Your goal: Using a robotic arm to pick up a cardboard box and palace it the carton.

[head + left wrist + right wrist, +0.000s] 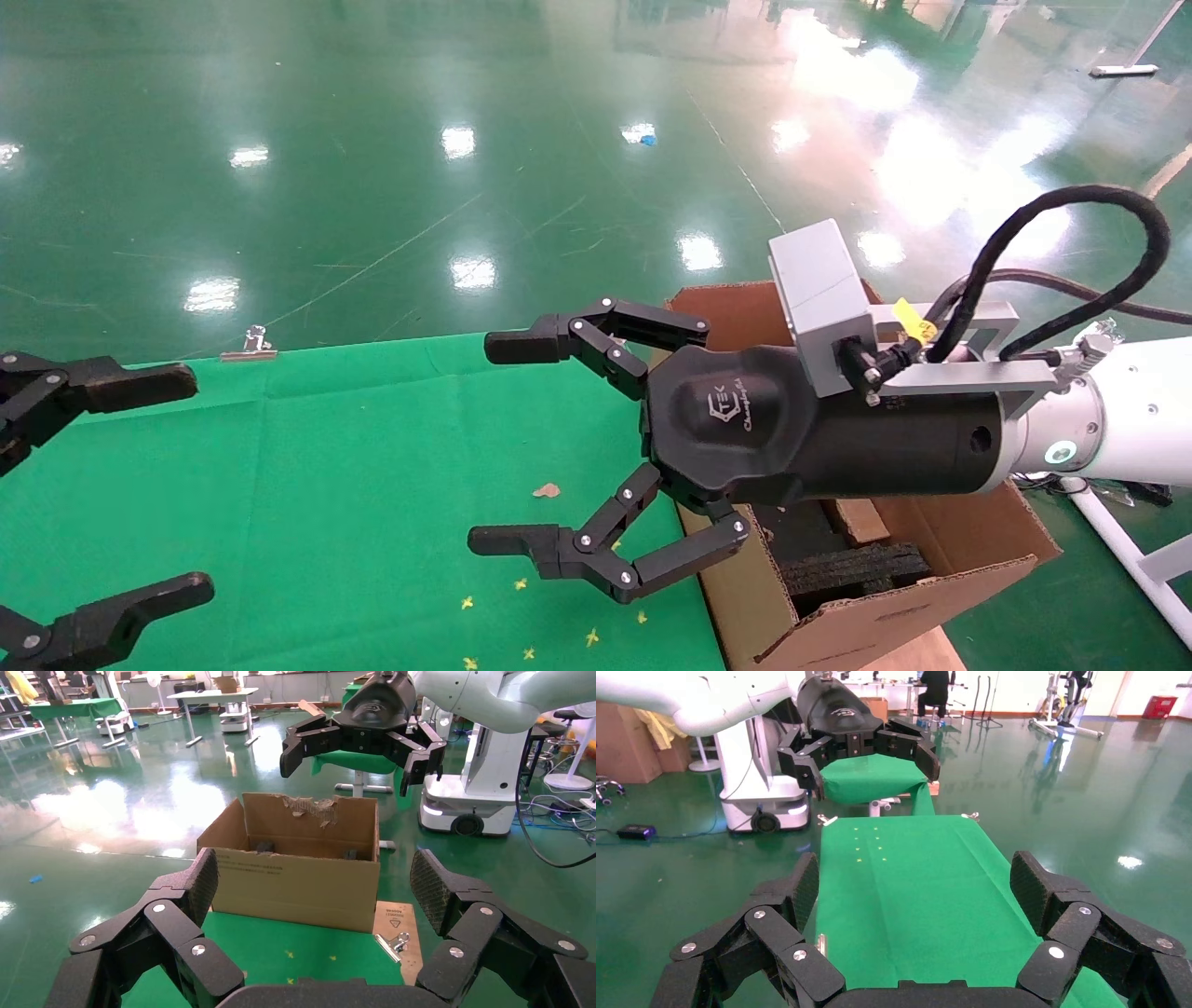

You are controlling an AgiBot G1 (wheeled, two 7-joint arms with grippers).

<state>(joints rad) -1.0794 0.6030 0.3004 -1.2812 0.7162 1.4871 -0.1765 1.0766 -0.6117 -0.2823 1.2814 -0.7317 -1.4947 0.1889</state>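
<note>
Right gripper (484, 443) on robotic arm (1131, 424) above green-covered table (354, 447), just beside carton (950, 550); fingers (526, 347) spread apart, empty. Left gripper (191, 485) at table's left edge, fingers apart, empty. Carton at table's right end, black foam inserts (852, 568) inside, torn flap (313, 806) on far wall. Cardboard box visible. Binder clip (250, 347) on table's far edge; cardboard scrap (547, 490) and yellow marks (521, 615) on cloth

Bright, even overhead lighting; white glare patches streak the glossy green floor (466, 140); shadows faint; all views sharp, wrist edges slightly bowed.
</note>
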